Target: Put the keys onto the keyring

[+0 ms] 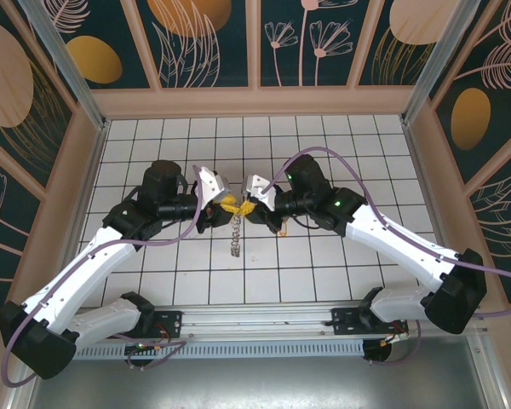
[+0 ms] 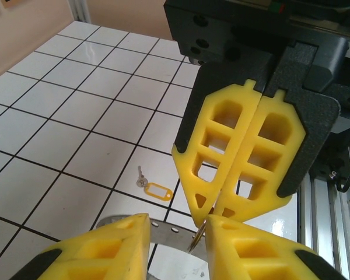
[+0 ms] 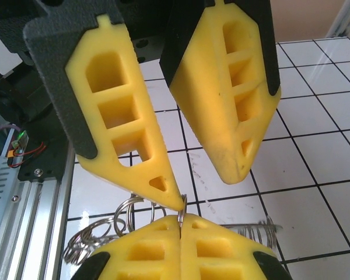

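The keys, a small metal key on a yellow tag, lie flat on the white tiles, apart from both grippers. The keyring shows as a grey band with holes and a fringe of silvery wire loops, hanging as a chain below the grippers. My right gripper is shut on one thin wire ring of it. My left gripper faces it with fingers apart; one left fingertip touches that ring. Both grippers meet mid-table.
The white tiled floor lies inside tan walls. A metal rail carrying both arm bases runs along the near edge. Free tiles spread behind and to both sides of the grippers.
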